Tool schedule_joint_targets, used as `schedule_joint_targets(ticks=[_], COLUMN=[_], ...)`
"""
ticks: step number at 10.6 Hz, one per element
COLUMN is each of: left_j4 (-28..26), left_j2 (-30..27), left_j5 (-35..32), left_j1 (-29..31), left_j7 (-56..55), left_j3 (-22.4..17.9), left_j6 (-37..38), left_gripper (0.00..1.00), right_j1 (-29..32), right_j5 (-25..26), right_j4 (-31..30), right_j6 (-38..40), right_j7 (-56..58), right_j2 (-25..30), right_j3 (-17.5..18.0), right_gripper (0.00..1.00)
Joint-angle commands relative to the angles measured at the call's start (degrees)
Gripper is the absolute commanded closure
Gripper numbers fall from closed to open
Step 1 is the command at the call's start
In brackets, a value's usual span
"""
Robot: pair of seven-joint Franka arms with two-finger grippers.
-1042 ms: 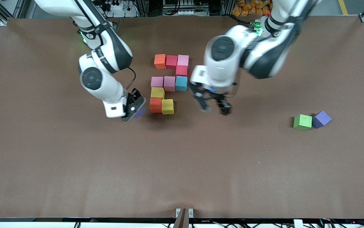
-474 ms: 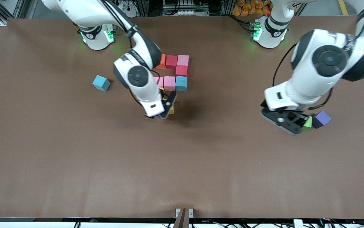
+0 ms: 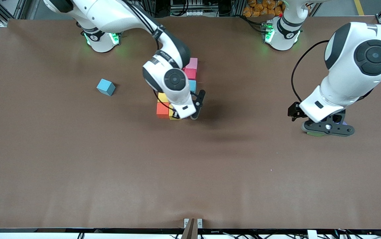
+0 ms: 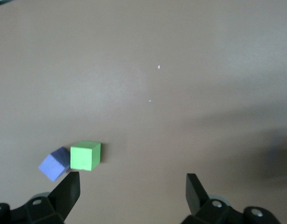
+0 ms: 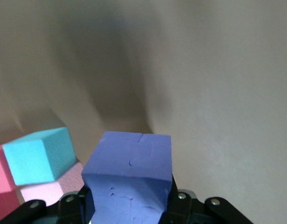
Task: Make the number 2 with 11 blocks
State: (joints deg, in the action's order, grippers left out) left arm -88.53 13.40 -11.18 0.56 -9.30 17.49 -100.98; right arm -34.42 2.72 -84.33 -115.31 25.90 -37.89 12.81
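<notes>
Holding the purple block [image 5: 128,179] clamped in my right tool [image 3: 193,108] over the unfinished number 2 [image 3: 163,109] mid-tabletop, I judged its open corner needed a square, flush descent. Left tool [image 4: 131,196], spread apart, waited above the green cube [image 4: 85,155].

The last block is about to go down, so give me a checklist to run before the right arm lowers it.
1. Grip: ok. The right gripper is shut on the purple block.
2. Position: ok. It hangs over the digit's low end, by the orange block.
3. Drop spot free: cannot tell. The right arm hides it.
4. Digit unbroken: cannot tell. Most of it is hidden too.
5. Left gripper out of the way: ok. It is open, over the green cube and a purple cube at the left arm's end of the table.
6. Loose blue cube: ok. It lies apart from the digit.
</notes>
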Motion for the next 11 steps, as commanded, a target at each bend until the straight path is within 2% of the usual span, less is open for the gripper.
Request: schedule_joint_targets(ticks=[1, 3, 6, 11], left_j4=[0.1, -0.1, -0.6, -2.3], left_j2=[-2.3, -2.9, -4.7, -7.9], left_j5=[-0.5, -0.5, -0.3, 5.5], left_j1=[3.4, 6.1, 7.8, 13.3], left_j7=[-0.9, 3.2, 6.1, 9.7], left_j3=[0.3, 0.3, 0.3, 0.7], left_j6=[1.8, 3.2, 4.0, 4.1], left_gripper=[0.00, 0.00, 0.00, 0.00], right_j1=[-3.9, -5.7, -6.2, -5.1], right_j5=[3.2, 6.2, 12.1, 12.7], right_j4=[7.4, 10.5, 10.3, 8.7], right_j6=[2.7, 4.2, 4.2, 3.7], right_j7=[-1.1, -0.4, 5.5, 7.1], right_j2=[-5.3, -7.4, -8.2, -8.1], right_j3=[-0.6, -0.6, -0.6, -0.5], right_gripper=[0.89, 0.90, 0.90, 0.89])
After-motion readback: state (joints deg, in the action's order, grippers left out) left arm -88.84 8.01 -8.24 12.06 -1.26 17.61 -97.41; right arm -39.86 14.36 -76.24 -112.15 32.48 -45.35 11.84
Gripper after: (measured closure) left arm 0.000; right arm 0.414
